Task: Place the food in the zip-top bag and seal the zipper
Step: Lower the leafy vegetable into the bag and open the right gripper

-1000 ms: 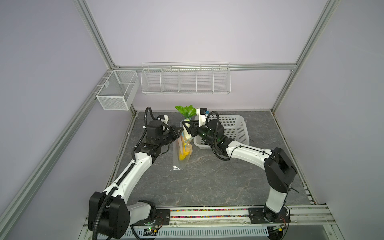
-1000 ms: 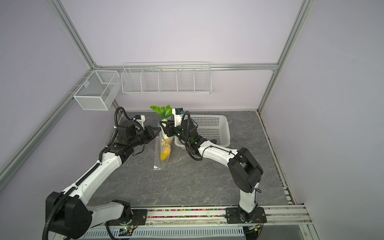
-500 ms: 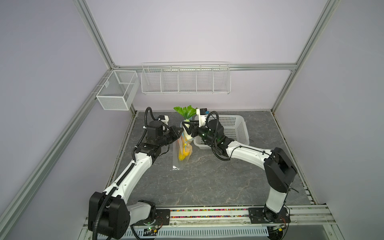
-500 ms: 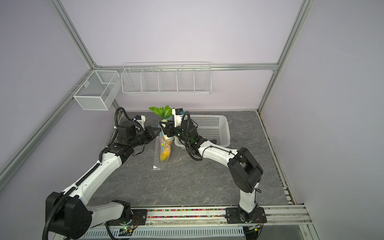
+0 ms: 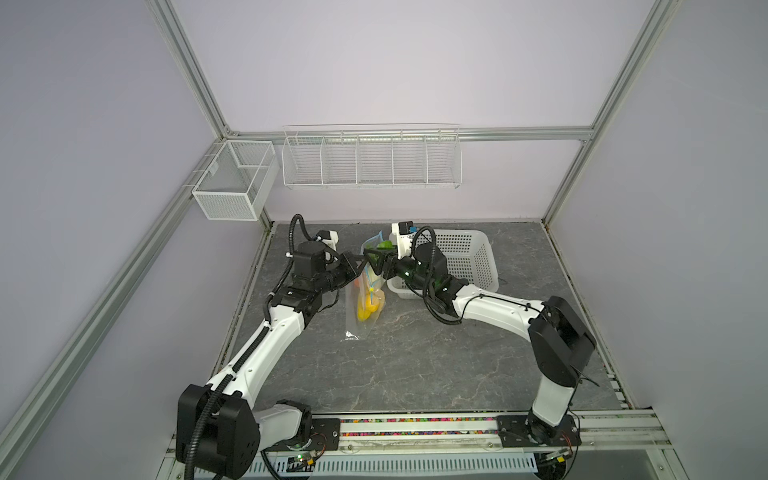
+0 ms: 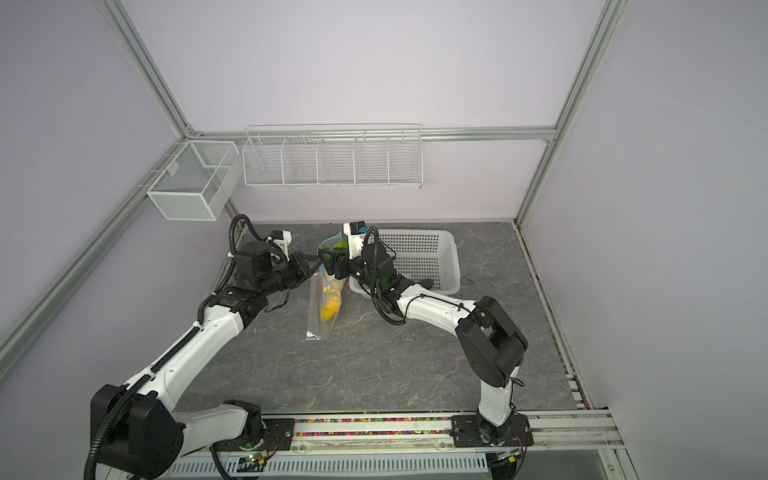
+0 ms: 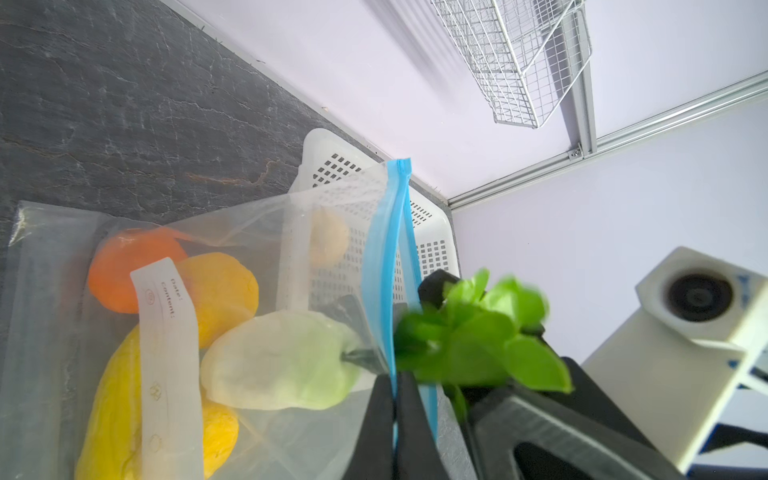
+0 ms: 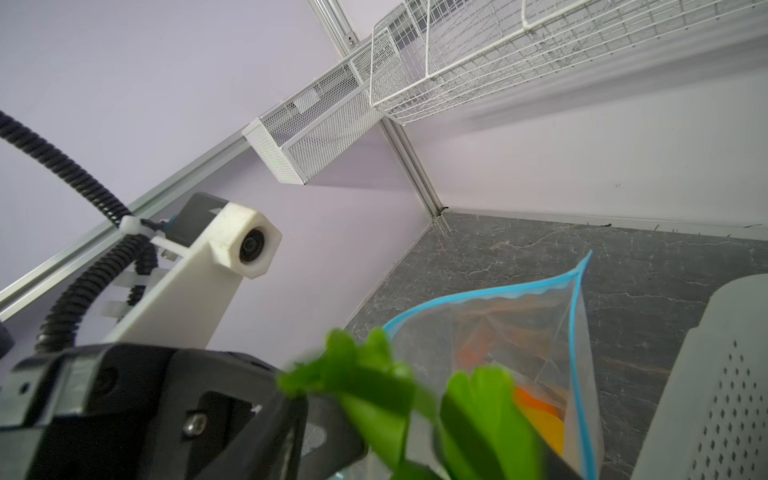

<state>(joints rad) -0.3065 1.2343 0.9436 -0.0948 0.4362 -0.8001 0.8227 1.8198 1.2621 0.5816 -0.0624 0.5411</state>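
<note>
The left fingers (image 7: pixel 380 415) are clamping the zipper (image 7: pixel 378 266); right fingers (image 7: pixel 540 432), I cannot tell. Sprawling greens (image 7: pixel 478 332) are risking snagging on the zip-top bag (image 7: pixel 249 216) rim.

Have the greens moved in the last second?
Yes. In a top view the greens have dropped from the table's back edge to basket level, at the bag's mouth.

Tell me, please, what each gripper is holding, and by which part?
The left gripper pinches the clear plastic zip-top bag by its light-blue zipper strip. The leafy green toy vegetable is at the right gripper; whether gripped, cannot tell.
</note>
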